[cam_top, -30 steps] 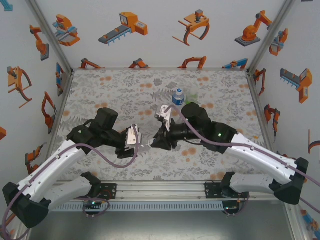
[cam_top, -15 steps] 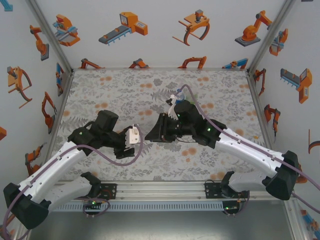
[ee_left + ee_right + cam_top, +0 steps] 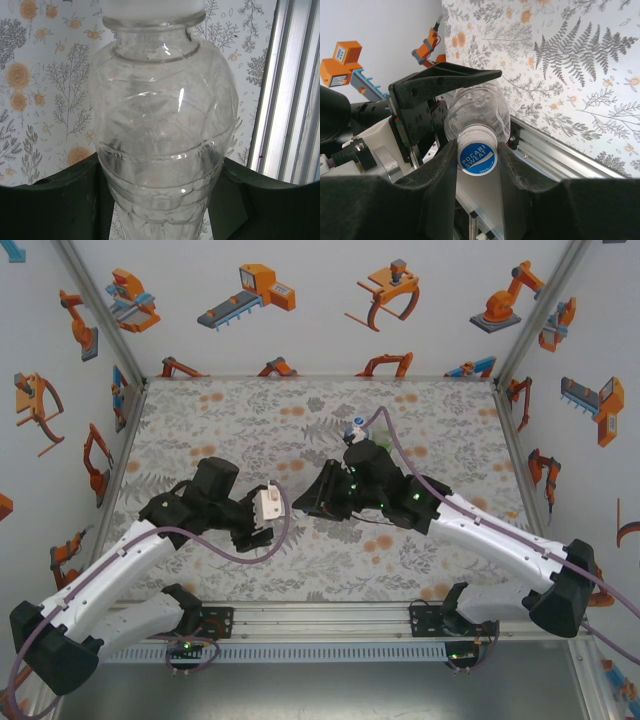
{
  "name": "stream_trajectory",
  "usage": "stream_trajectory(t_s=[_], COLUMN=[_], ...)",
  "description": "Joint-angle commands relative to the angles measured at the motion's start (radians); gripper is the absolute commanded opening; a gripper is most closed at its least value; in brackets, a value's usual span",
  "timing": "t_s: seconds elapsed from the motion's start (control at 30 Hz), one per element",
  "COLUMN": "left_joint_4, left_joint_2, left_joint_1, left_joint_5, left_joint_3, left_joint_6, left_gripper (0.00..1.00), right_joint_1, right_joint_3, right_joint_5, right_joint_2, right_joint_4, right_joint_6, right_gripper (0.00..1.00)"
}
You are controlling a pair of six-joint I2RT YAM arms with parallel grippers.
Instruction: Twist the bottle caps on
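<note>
A plain clear bottle [image 3: 160,120] stands between the dark fingers [image 3: 55,205] of my left gripper [image 3: 160,200], which is shut on its lower body. At the top edge of that view is its whitish bottle cap [image 3: 155,6]. In the right wrist view the same cap [image 3: 477,157] shows a blue printed top, and my right gripper [image 3: 477,162] is shut on it, one finger pressed to each side. The bottle's shoulder [image 3: 480,112] lies just behind the cap. Seen from above, the left gripper [image 3: 272,508] and right gripper [image 3: 303,506] meet over the middle of the table. A blue-label bottle [image 3: 354,428] peeks out behind the right arm.
An aluminium rail [image 3: 290,100] runs along the near table edge, close below the held bottle [image 3: 560,155]. The floral table cover [image 3: 250,410] spreads toward the back. Walls with robot pictures [image 3: 60,390] close in the left, right and far sides.
The right arm has swung its wrist toward the back and turned, now covering most of the blue-label bottle. The left gripper has shifted slightly toward the back with the clear bottle.
</note>
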Motion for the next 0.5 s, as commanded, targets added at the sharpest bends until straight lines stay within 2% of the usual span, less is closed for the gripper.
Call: stream_trajectory(t_s=[0.0,0.27,0.47], left_joint_4=[0.107,0.060,0.057], left_joint_2=[-0.015,0.051,0.053], left_joint_1=[-0.014,-0.013,-0.014], left_joint_5=[0.074,0.039,0.071], left_joint_3=[0.055,0.093,0.090], left_joint_6=[-0.005,-0.019,-0.004], left_gripper=[0.00,0.00,0.00], right_joint_1=[-0.001,-0.002,-0.003], right_joint_3=[-0.012,-0.019,0.016], right_joint_5=[0.142,0.078,0.077], right_joint_2=[0.031,0.024,-0.017], right_joint_4=[-0.167,-0.020,-0.023], right_joint_6=[-0.060,-0.079,-0.236], right_gripper=[0.00,0.00,0.32])
